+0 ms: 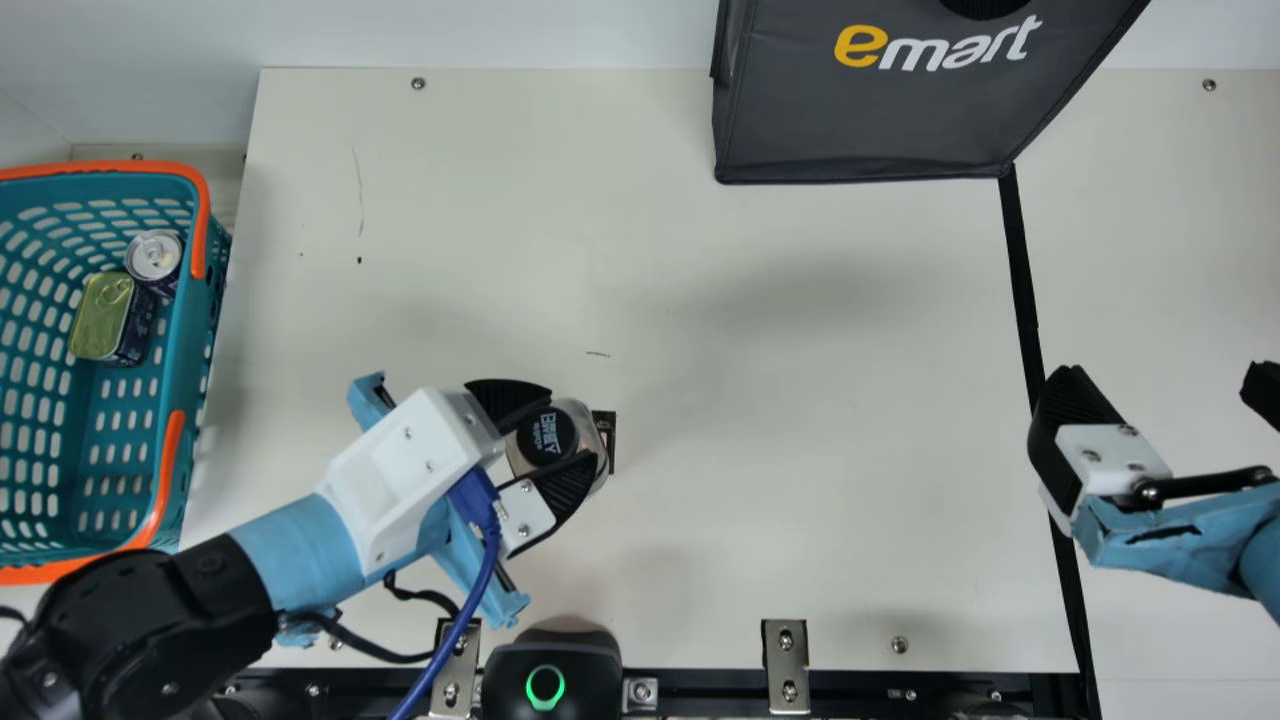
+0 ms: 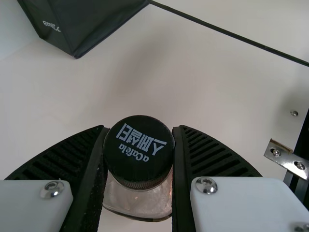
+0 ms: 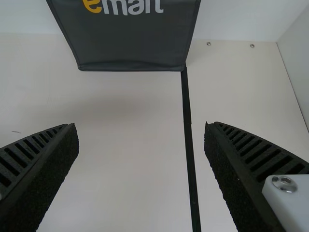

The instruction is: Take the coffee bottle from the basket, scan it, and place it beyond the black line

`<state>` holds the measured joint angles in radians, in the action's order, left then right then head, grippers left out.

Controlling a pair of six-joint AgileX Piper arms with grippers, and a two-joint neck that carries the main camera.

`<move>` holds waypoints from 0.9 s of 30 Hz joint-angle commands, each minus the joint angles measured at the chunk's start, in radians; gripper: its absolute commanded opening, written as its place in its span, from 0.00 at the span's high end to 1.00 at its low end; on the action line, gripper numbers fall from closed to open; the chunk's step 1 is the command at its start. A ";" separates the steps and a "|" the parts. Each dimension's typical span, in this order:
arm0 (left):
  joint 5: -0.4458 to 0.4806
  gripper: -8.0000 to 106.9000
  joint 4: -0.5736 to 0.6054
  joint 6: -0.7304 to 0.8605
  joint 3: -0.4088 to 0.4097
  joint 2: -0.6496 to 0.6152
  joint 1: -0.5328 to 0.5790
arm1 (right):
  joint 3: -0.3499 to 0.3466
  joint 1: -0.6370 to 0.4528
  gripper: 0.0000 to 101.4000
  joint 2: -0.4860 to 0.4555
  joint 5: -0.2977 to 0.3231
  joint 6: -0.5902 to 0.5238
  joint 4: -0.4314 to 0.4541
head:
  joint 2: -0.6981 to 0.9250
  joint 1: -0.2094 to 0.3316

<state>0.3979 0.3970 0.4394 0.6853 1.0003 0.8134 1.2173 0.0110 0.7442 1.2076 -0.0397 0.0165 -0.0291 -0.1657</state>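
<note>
At lower left of the frame, the left arm [image 1: 205,590] has a black rounded joint [image 1: 145,620], one light-blue wrapping [image 1: 300,550] and a white housing [image 1: 405,475] with small screws, also a blue cable [image 1: 487,575] and a black cable [image 1: 372,648]. At right, the right arm [image 1: 1215,550] is light blue, with a black mark [image 1: 1163,534]. The left gripper [image 1: 572,425] and right gripper [image 1: 1165,370] both have black ribbed fingers [image 2: 215,154].

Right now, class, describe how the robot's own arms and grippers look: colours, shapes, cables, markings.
The left arm has a black joint, light-blue band, white housing, blue cable and black cable. The right arm has light-blue covering with a black mark. The left gripper and right gripper have ribbed black fingers and white plates.
</note>
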 commanded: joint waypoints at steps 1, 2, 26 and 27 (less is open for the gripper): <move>0.013 0.84 0.095 0.148 -0.002 0.000 -0.021 | 0.000 0.000 0.10 0.000 0.000 0.000 0.000 | 0.002 0.027; 0.022 0.84 0.123 0.187 -0.001 0.001 -0.034 | 0.000 0.000 0.10 0.000 0.000 0.000 0.000 | 0.002 0.027; 0.245 0.84 0.638 0.947 0.072 0.135 -0.396 | 0.000 0.000 0.10 0.000 0.000 0.000 0.000 | 0.002 0.027; 0.249 0.84 0.650 0.964 0.076 0.143 -0.403 | 0.000 0.000 0.10 0.000 0.000 0.000 0.000 | 0.002 0.027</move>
<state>0.6414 1.0269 1.3537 0.7593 1.1366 0.4158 1.2173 0.0110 0.7442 1.2076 -0.0397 0.0165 -0.0291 -0.1657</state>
